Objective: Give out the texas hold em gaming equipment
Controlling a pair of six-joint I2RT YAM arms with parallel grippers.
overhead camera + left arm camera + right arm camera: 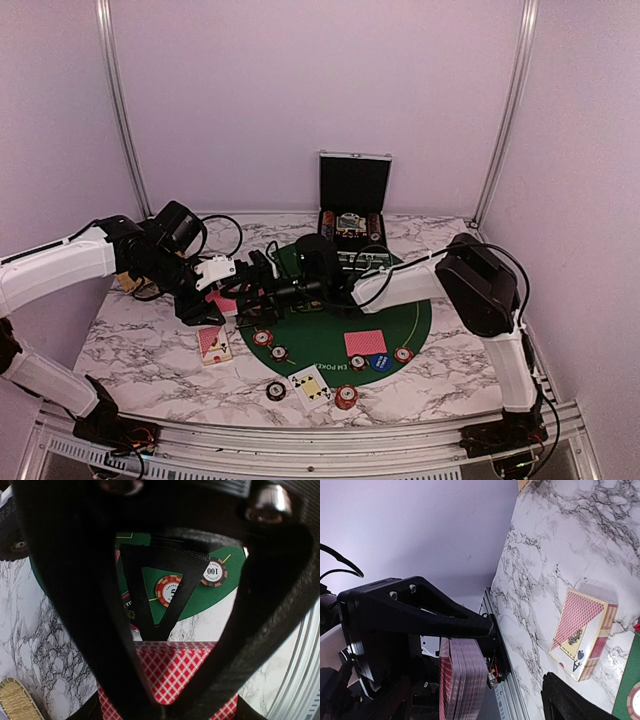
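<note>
While the right gripper (298,292) stands wide and empty, our left gripper is clamped on the red-backed deck (462,680) over the left edge of the green felt mat (412,318). We read this as mid-deal, about to peel a card off. Next move: pull it clear without dragging a second, then drop it at a spot with none. A face-down card (365,343) already lies on the mat.

You are looking at a white marble-patterned counter (140,345) that is carrying a large round green felt mat (320,345) near its middle. Just behind the mat, an open black case with a metal rim (354,185) is standing with its lid upright. A woven straw basket (17,700) is sitting on the counter's left side.
</note>
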